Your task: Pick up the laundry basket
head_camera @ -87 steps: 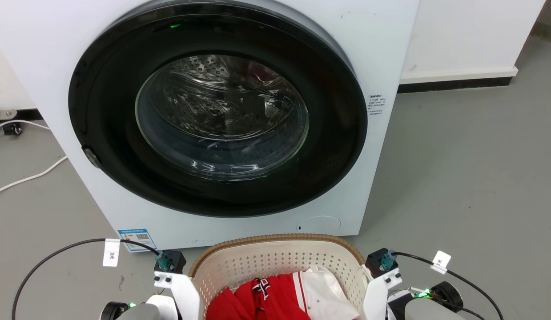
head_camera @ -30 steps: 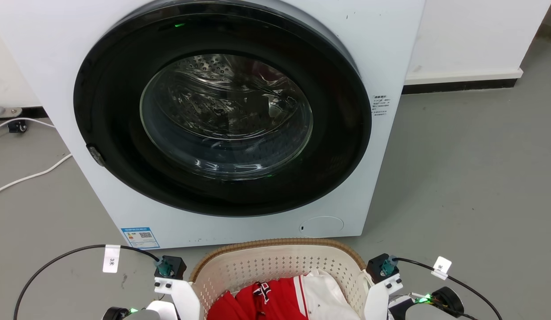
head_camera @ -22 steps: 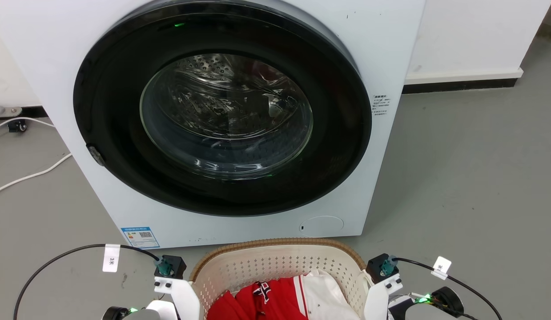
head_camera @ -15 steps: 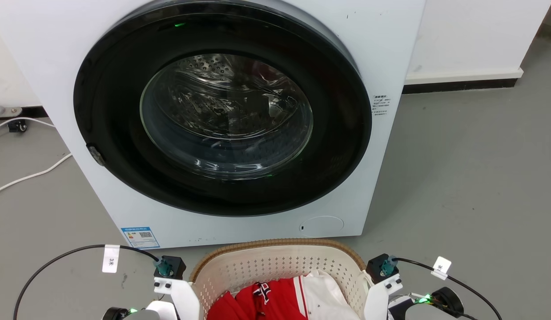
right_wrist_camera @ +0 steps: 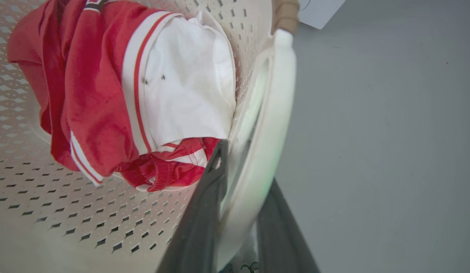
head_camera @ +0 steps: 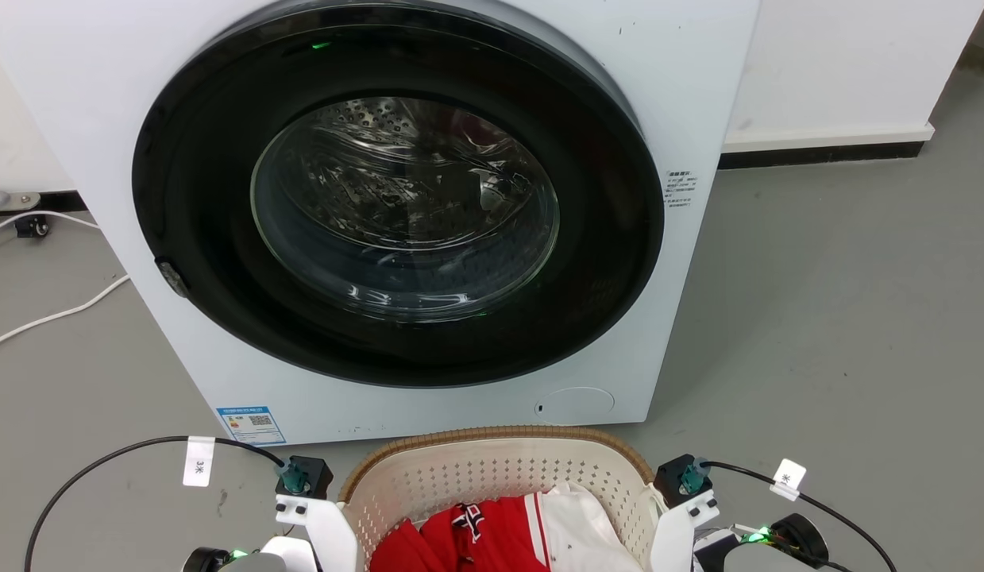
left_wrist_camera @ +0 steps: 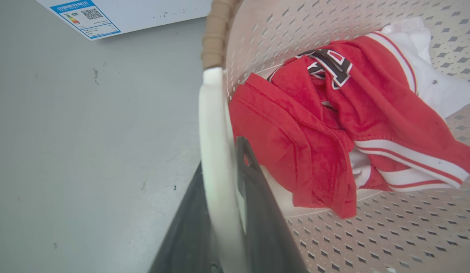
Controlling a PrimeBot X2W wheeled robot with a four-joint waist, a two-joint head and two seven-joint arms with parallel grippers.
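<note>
Here the left hand [left_wrist_camera: 219,159] grips the laundry basket [head_camera: 476,469] by its left handle [left_wrist_camera: 214,132]. The right hand [right_wrist_camera: 247,163] grips the right handle [right_wrist_camera: 274,113].

My head camera: high, facing forward-down; washing machine [head_camera: 698,95] near ahead, laundry basket [head_camera: 492,469] at bottom edge. My left wrist camera: close along left handle [left_wrist_camera: 214,151]. Right wrist camera: same, right handle [right_wrist_camera: 274,113]. All three share basket inside, red garment [head_camera: 476,532].

White washing machine [head_camera: 698,95] on grey floor [head_camera: 841,318], white wall [head_camera: 841,63] behind
</note>
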